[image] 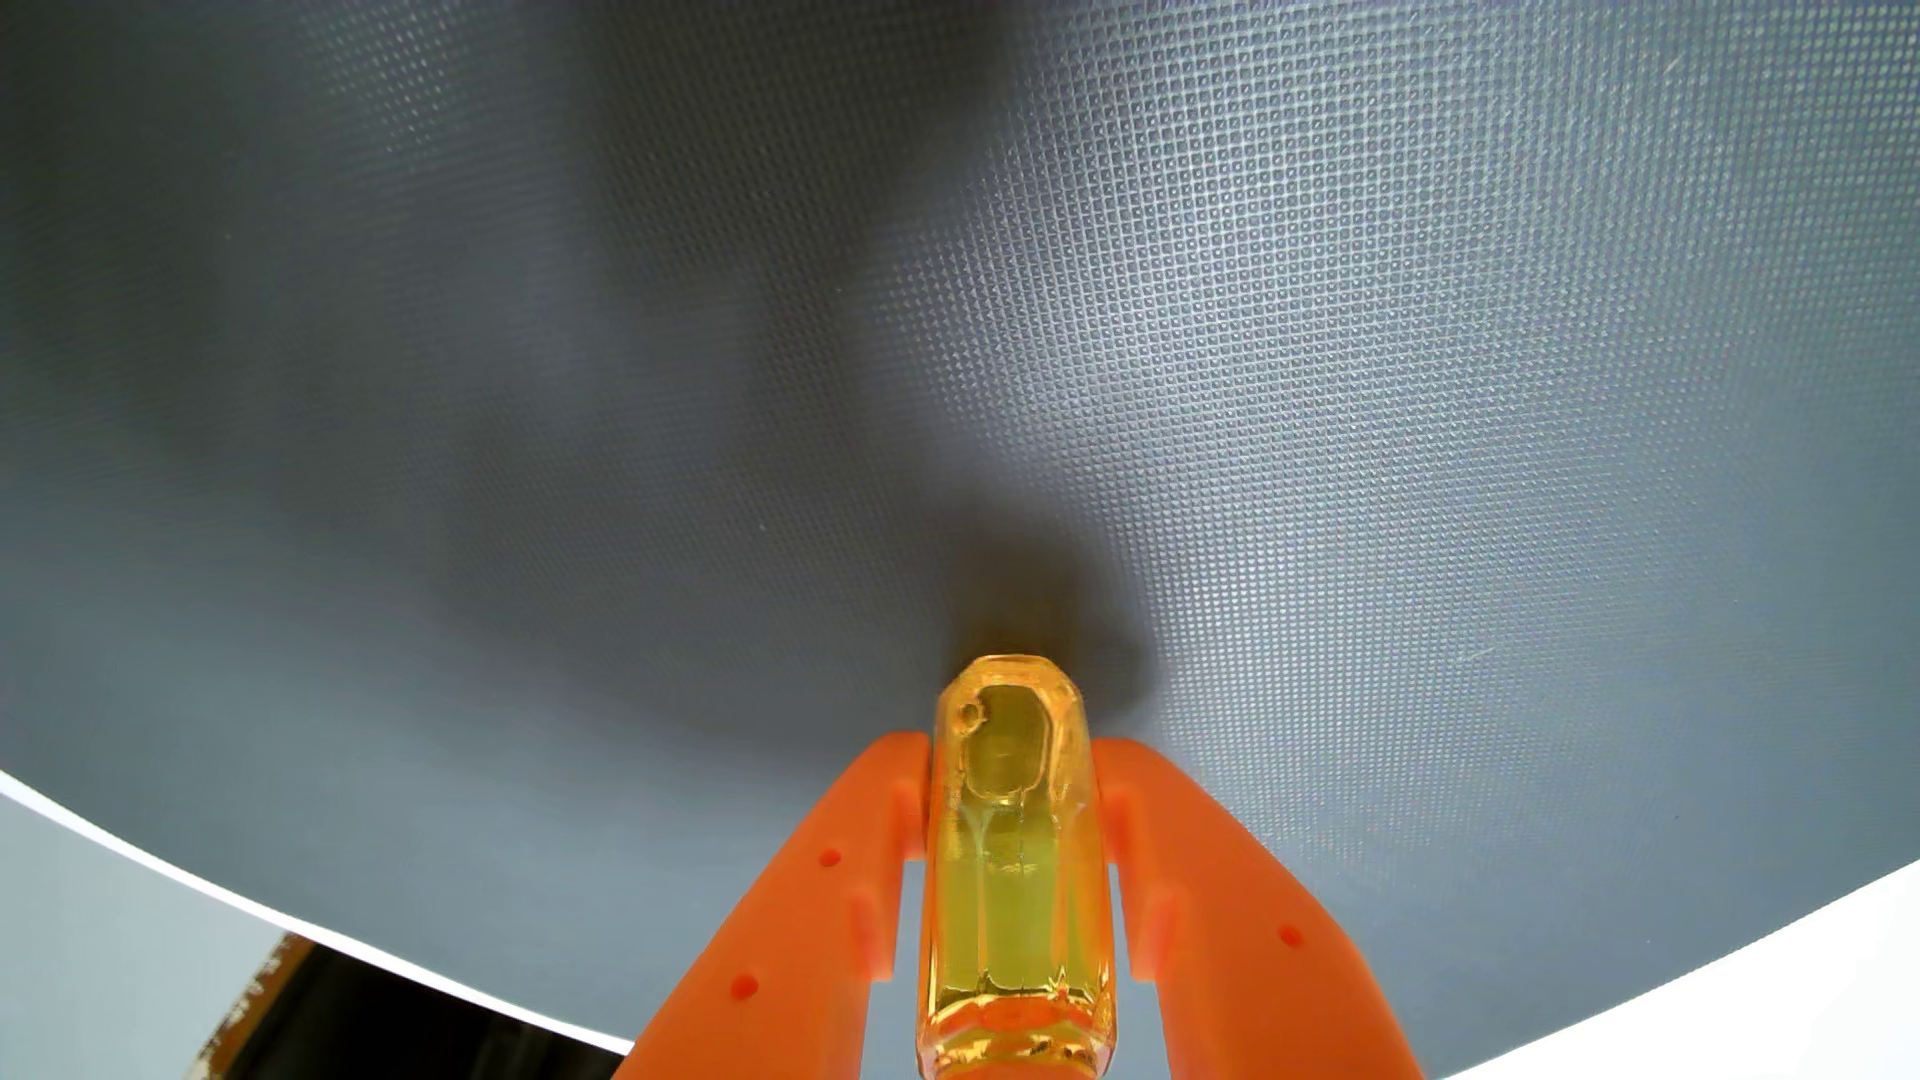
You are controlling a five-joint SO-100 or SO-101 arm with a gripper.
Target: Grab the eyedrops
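Note:
In the wrist view a small clear yellow eyedrops bottle stands between my two orange fingers at the bottom centre. Both fingers press against its sides, so my gripper is shut on it. The bottle's far end points toward the grey textured mat, with a dark shadow just beyond it. I cannot tell whether the bottle touches the mat or hangs above it.
The grey mat spreads across most of the view. Its white edge curves along the lower left and lower right. A pale surface and a dark gap lie beyond the edge at the lower left.

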